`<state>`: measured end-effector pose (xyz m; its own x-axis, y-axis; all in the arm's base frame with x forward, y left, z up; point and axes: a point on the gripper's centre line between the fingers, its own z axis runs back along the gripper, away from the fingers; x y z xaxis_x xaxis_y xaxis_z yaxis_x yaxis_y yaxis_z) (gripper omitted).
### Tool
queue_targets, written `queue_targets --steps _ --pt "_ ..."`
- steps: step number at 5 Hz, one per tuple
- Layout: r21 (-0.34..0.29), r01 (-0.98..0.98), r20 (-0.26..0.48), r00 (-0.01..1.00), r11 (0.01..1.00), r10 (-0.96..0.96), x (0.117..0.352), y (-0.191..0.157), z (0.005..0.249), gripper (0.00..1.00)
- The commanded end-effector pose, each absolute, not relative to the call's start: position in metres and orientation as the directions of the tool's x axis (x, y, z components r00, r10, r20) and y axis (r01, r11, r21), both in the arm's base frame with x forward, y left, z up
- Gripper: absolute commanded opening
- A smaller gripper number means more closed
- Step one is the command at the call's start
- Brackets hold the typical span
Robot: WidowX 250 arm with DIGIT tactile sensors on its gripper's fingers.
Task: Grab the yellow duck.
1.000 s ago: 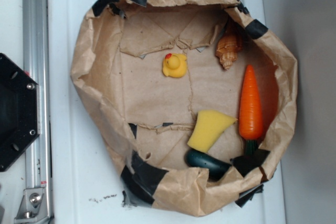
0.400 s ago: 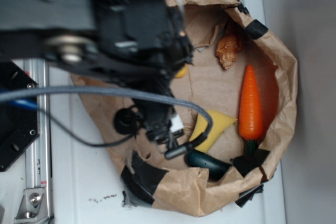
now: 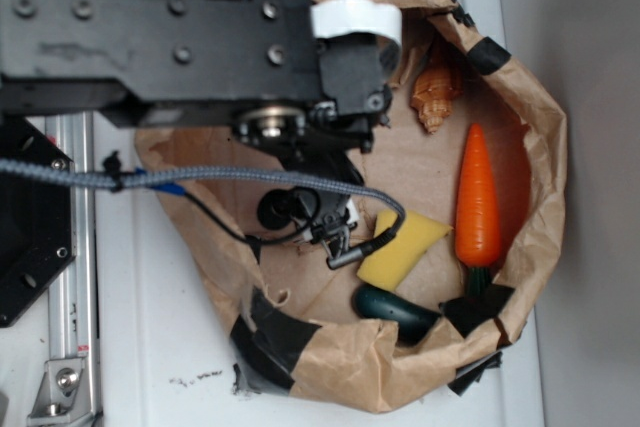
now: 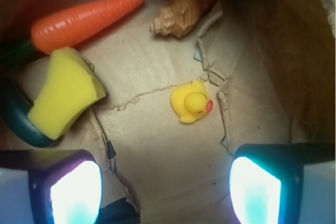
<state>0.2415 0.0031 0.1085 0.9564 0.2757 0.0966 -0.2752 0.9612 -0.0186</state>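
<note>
In the exterior view the black arm (image 3: pixel 200 37) covers the upper left of the brown paper basket (image 3: pixel 540 127). The yellow duck is hidden beneath it, and no writing can be read on the arm. To the right lie a shell (image 3: pixel 436 95), an orange carrot (image 3: pixel 477 199) and a yellow sponge (image 3: pixel 400 247).

In the wrist view the yellow duck (image 4: pixel 191 102) is small, glossy and rounded, its red-orange beak turned right. It sits on the paper floor ahead of the gripper (image 4: pixel 163 184), roughly between the two fingers (image 4: pixel 254 190) and clear of both. The jaws stand wide apart, holding nothing. No label shows.
</note>
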Motion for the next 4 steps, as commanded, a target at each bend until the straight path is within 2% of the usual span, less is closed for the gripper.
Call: queue_targets --steps 1,2,3,4 --pt "-0.026 -0.295 0.129 0.946 0.955 0.296 0.244 0.012 0.116 1.00" --pt "0.036 -0.360 0.165 0.922 0.932 0.349 0.237 0.052 0.080 1.00" --pt "0.055 -0.344 0.172 0.928 0.937 0.331 0.233 0.065 0.061 1.00" --pt "0.063 -0.345 0.165 0.929 0.937 0.331 0.230 0.069 0.062 1.00"
